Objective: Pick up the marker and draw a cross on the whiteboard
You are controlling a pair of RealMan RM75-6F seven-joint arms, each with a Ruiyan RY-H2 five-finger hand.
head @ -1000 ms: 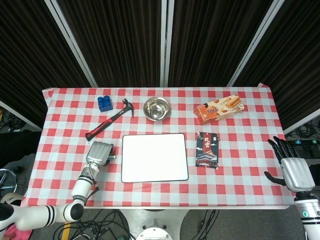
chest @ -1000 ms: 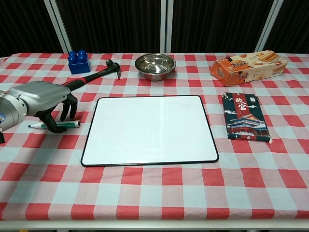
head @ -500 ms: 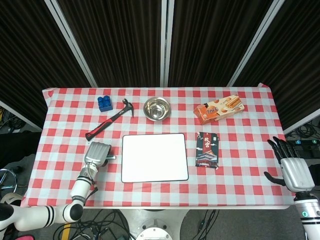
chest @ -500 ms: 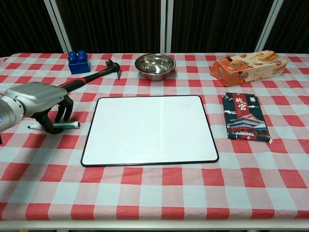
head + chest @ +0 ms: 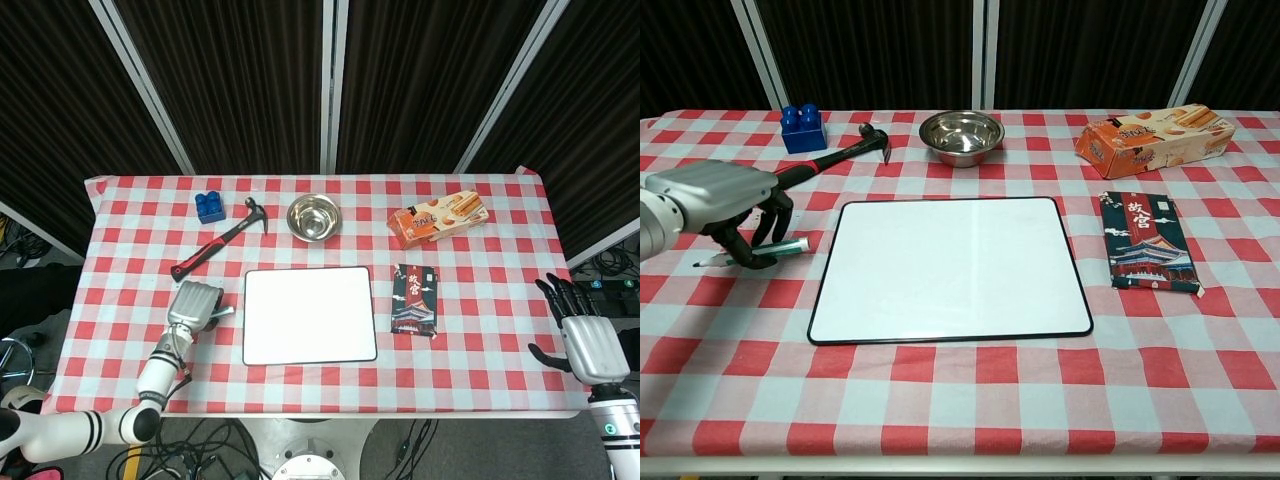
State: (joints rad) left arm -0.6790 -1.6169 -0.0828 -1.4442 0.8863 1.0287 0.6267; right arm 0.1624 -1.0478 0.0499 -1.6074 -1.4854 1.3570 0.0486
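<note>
A green marker [image 5: 787,246] lies tilted between the fingers of my left hand [image 5: 718,193], its right end raised off the checked cloth and its tip pointing left. The hand curls over it just left of the whiteboard [image 5: 950,268]. From the head view, the left hand [image 5: 195,305] covers most of the marker [image 5: 224,312], which pokes out toward the whiteboard [image 5: 310,316]. The board is blank white with a black rim. My right hand [image 5: 588,344] hangs off the table's right edge, fingers spread, holding nothing.
Behind my left hand lie a red-handled hammer [image 5: 835,160] and a blue block [image 5: 802,128]. A steel bowl [image 5: 961,135] stands behind the board. A biscuit box [image 5: 1155,138] and a dark booklet [image 5: 1145,255] lie to the right of the board.
My left hand has closed its fingers around the marker and raised it slightly, tilting it off the cloth. The right hand has stayed still.
</note>
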